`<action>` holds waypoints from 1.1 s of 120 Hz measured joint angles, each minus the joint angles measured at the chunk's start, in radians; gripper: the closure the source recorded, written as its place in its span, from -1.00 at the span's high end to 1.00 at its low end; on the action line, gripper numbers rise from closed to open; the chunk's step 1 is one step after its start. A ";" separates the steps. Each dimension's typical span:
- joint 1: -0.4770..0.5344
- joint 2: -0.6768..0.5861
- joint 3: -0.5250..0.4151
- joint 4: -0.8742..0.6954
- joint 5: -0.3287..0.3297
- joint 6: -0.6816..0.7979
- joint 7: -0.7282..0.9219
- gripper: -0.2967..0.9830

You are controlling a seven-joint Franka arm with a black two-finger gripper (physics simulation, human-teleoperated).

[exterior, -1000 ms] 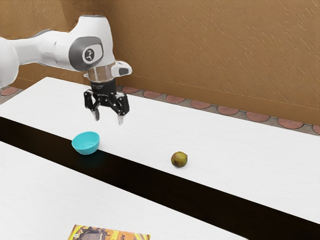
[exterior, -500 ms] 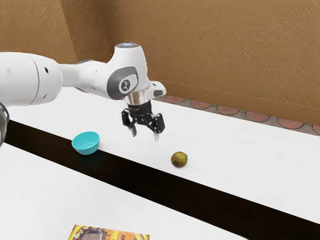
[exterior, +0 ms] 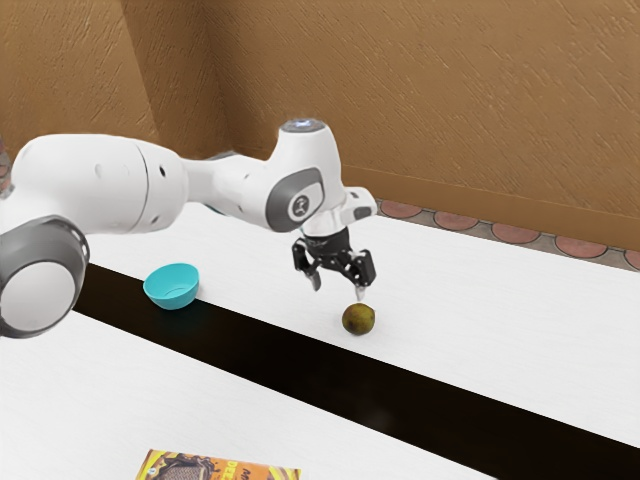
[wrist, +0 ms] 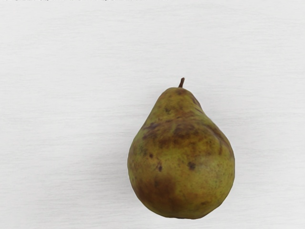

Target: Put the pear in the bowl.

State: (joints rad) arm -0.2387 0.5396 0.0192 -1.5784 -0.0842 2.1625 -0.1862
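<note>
In the exterior view my gripper [exterior: 338, 288] hangs above the table with its two fingers apart and nothing between them. Just below it, slightly toward the exterior view's right, the brownish-green pear [exterior: 358, 320] rests on the white tabletop. The wrist view looks down on the pear [wrist: 181, 157], lying on its side with its dark stem showing. A turquoise bowl [exterior: 172, 286] stands at the exterior view's left, at the edge of the dark stripe, away from the hand.
A yellow and brown chocolate package [exterior: 218, 469] lies at the exterior view's lower edge. The white table [exterior: 480, 300] has a dark stripe running across it, and a brown wall stands behind.
The arm has swung toward the exterior view's right and my gripper has come lower, from near the bowl to just above the pear. Pear and bowl have stayed put.
</note>
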 joint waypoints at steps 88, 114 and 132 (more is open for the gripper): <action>0.001 0.168 -0.009 0.122 -0.024 0.036 0.067 0.51; 0.001 0.196 -0.010 0.145 -0.033 0.037 0.077 0.51; -0.001 0.215 -0.010 0.158 -0.042 0.037 0.082 0.50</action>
State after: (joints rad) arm -0.2400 0.7541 0.0090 -1.4201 -0.1262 2.1999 -0.1037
